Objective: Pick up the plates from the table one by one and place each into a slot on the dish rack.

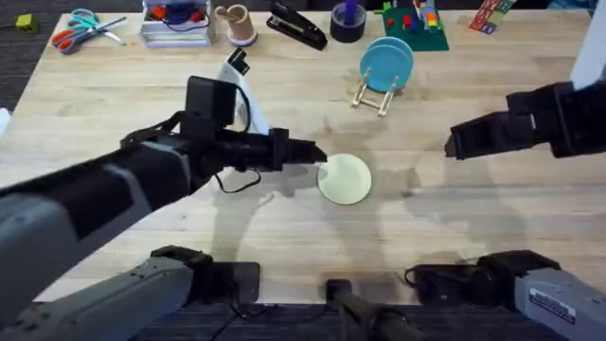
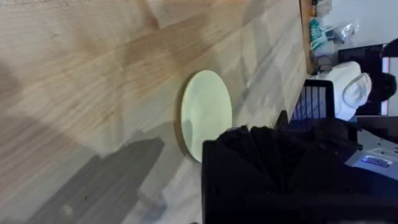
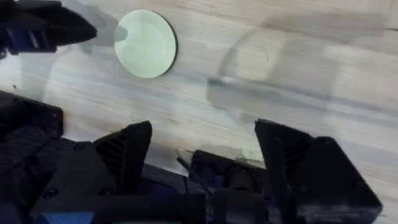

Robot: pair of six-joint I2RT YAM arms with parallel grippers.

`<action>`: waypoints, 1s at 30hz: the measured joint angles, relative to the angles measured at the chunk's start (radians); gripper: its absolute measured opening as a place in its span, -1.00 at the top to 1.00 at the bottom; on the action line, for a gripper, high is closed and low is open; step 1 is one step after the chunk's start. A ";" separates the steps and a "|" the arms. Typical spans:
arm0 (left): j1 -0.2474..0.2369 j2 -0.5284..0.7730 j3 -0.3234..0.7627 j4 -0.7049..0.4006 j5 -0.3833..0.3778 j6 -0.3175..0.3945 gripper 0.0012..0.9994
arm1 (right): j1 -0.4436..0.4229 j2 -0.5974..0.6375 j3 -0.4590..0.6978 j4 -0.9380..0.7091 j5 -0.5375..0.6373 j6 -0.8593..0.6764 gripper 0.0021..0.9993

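On the table (image 1: 284, 227) the cream plate (image 1: 345, 179) lies flat, left gripper (image 1: 322, 154) beside it, fingers shut; right gripper (image 3: 202, 146) is spread; no writing is readable.

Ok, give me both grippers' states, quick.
Left gripper: at the cream plate's edge, holding nothing; closed.
Right gripper: open, empty, above the bare table.

This looks like a robotics lab or office workspace — two robot arms are mounted at a pale wooden table (image 1: 114, 85), with office bits along its far edge: scissors (image 1: 83, 28), a black stapler (image 1: 296, 26), a tan mug (image 1: 347, 23) — and dark floor beyond.
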 joint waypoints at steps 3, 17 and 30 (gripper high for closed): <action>0.000 0.048 0.000 0.039 0.019 -0.003 0.92 | 0.000 0.000 0.000 -0.006 0.000 0.000 -0.99; -0.069 0.228 0.000 0.094 0.030 -0.011 0.92 | 0.000 0.000 0.000 -0.008 0.000 0.000 -0.99; -0.069 0.345 0.000 0.147 0.066 -0.017 0.92 | 0.000 0.000 0.000 -0.008 0.006 0.000 -0.99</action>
